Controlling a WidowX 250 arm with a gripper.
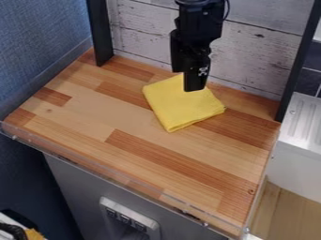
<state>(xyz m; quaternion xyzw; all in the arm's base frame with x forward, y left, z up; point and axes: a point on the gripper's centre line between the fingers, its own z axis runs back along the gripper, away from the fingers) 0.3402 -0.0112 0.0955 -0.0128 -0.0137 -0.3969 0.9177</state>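
"Where does the camera look from?"
"High in front of the wooden counter, slanting down."
"Facing what?"
"The plank wall behind, at an angle."
"How near?"
"Close enough for the counter to dominate, far enough to include the grey cabinet below."

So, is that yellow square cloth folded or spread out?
Folded: the cloth lies flat in a compact, squarish shape, with layers showing along its near edge.
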